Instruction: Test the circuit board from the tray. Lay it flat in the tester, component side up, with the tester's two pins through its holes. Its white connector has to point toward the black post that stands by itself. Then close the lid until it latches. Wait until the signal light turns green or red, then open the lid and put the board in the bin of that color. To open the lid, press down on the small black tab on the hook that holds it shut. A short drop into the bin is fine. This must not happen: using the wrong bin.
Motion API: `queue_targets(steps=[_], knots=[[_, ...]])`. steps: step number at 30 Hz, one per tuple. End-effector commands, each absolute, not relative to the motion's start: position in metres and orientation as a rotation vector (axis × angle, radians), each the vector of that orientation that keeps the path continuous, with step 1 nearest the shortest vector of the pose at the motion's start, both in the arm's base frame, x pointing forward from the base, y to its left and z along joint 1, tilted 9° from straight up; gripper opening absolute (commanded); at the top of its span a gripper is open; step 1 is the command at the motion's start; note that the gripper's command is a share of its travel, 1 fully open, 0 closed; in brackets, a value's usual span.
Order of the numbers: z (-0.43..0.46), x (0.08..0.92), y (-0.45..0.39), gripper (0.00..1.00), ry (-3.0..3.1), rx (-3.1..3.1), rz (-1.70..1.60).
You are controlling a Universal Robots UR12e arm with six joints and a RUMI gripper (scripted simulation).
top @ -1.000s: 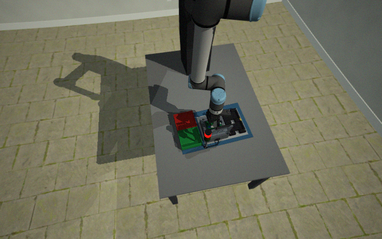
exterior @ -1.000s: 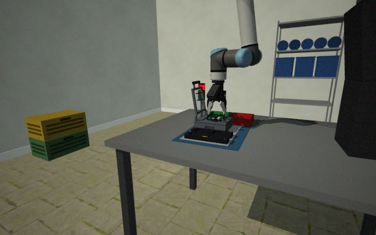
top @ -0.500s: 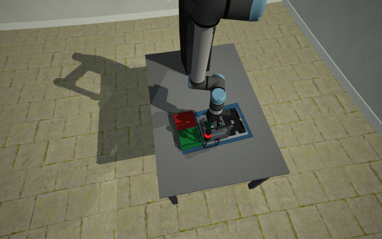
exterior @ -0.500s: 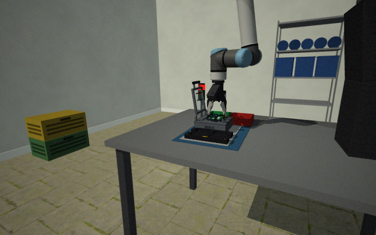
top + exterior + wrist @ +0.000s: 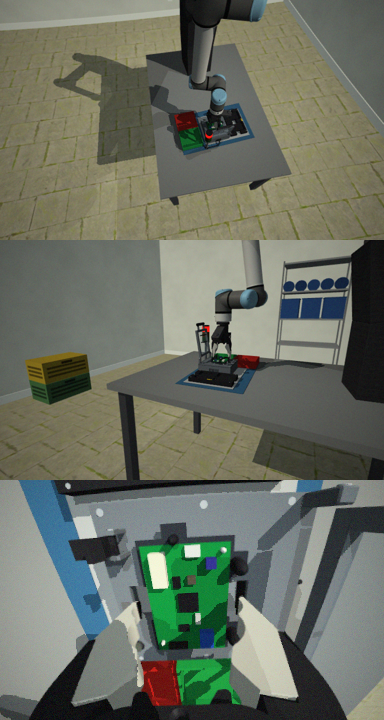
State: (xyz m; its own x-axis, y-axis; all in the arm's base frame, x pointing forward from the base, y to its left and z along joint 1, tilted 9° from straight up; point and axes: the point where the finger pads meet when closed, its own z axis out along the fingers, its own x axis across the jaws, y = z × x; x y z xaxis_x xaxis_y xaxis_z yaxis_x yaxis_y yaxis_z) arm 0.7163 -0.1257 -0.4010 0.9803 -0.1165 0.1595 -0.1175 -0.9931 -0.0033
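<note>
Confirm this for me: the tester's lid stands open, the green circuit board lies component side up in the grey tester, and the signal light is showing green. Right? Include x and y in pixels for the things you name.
Not quite: the signal light (image 5: 208,135) (image 5: 207,328) on the dark post is showing red, as the top and exterior views show. The rest of your statement stands.

Gray table (image 5: 226,175) (image 5: 169,392): blue mat (image 5: 249,133) (image 5: 240,389) flat on top. Red bin (image 5: 185,121) (image 5: 249,362) beside green bin (image 5: 191,140) (image 5: 225,355); both probably sit partly on the mat, undersides hidden.
</note>
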Motion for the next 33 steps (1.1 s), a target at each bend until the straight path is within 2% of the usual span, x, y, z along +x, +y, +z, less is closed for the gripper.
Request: queue_targets(steps=[1,33], knots=[[-0.401,0.717,-0.128,0.59,-0.186,3.120,0.255],[-0.376,0.711,-0.126,0.59,-0.186,3.121,0.251]])
